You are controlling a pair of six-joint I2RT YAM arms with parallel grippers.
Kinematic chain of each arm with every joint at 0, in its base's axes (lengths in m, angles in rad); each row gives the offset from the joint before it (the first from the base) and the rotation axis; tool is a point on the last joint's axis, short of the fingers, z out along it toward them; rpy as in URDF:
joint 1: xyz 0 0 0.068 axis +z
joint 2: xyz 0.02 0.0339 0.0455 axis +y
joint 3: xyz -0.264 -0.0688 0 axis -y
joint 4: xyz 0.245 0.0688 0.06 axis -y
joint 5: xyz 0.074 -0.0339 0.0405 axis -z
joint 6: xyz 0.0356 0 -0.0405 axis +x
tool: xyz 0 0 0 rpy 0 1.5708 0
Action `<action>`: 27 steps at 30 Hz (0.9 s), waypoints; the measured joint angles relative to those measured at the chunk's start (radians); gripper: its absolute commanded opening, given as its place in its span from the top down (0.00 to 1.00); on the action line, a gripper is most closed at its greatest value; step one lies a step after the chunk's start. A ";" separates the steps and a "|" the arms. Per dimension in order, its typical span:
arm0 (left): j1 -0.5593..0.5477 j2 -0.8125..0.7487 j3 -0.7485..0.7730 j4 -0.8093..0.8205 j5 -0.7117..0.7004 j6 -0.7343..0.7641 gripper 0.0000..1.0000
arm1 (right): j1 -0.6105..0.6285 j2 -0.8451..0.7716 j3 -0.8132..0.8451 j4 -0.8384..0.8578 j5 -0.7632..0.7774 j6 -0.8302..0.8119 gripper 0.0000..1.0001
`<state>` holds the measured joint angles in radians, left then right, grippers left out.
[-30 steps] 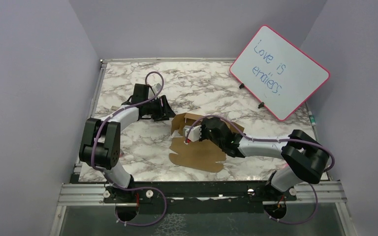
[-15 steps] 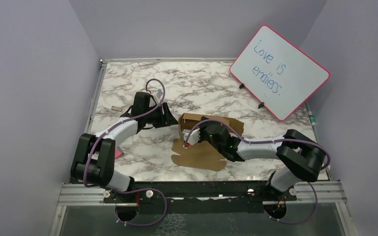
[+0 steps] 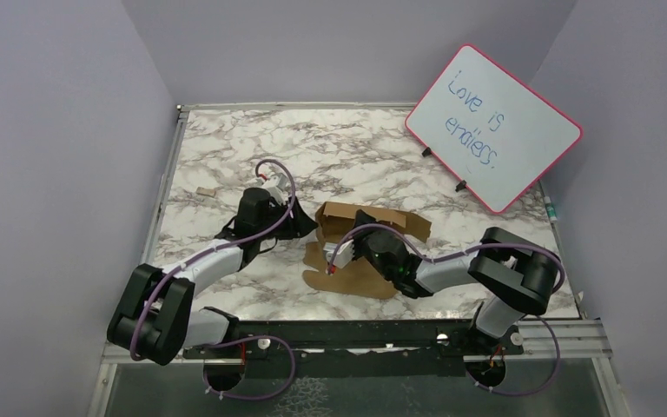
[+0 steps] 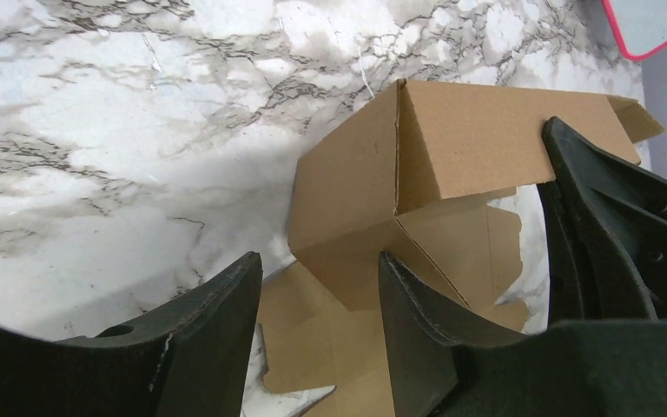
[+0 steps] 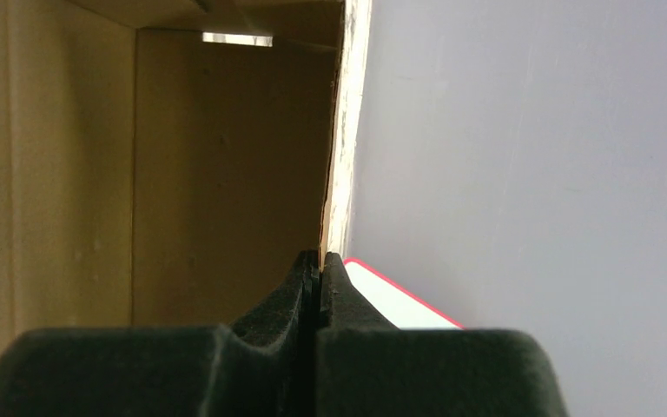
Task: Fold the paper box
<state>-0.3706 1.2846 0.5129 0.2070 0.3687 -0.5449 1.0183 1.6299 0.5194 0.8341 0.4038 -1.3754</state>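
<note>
Your paper box (image 3: 373,228) sits near the middle of the marble table (image 3: 226,148), half formed: its far walls stand upright and meet at a folded corner, while the near panel and its flaps lie flat on the marble.

Your right gripper (image 5: 320,256) is pinched tight on the thin edge of one upright cardboard wall. The wrist camera shows the two pads pressed together with the sheet's edge running up from between them. From above you cannot see that pinch, because the right arm lies across the box and covers the contact.

Your left gripper (image 4: 320,261) stands part-way apart and holds nothing. It is low at the box's left end, with the raised corner just ahead between the two fingers (image 4: 217,321). A gap shows beside one finger; the other overlaps the cardboard in the picture, and you cannot tell whether it touches.

In the left wrist view a black shape at the right edge hides part of the far wall – probably the right gripper's body, though it is cut off.

The whiteboard (image 3: 493,129) leans at the far right, well apart from the box. A small tan scrap (image 3: 204,190) lies on the table's left side – too small to make out further.
</note>
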 measured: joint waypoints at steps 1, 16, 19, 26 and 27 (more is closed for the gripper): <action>-0.006 -0.009 -0.017 0.019 -0.011 0.002 0.47 | 0.005 0.008 -0.011 0.021 0.005 -0.010 0.99; -0.060 -0.027 -0.119 0.225 -0.076 0.135 0.46 | 0.054 0.048 -0.028 0.121 0.065 -0.067 0.99; -0.068 -0.027 -0.123 0.260 -0.084 0.163 0.46 | 0.054 0.048 -0.028 0.120 0.071 -0.066 0.99; -0.098 -0.009 -0.133 0.328 -0.112 0.224 0.47 | 0.054 0.047 -0.028 0.103 0.077 -0.055 0.99; -0.105 -0.005 -0.138 0.340 -0.117 0.230 0.47 | 0.054 0.047 -0.028 0.100 0.077 -0.054 0.99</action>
<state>-0.4751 1.2793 0.3748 0.5465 0.2512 -0.3153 1.0725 1.6764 0.4915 0.9344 0.4805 -1.4292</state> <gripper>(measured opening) 0.538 0.025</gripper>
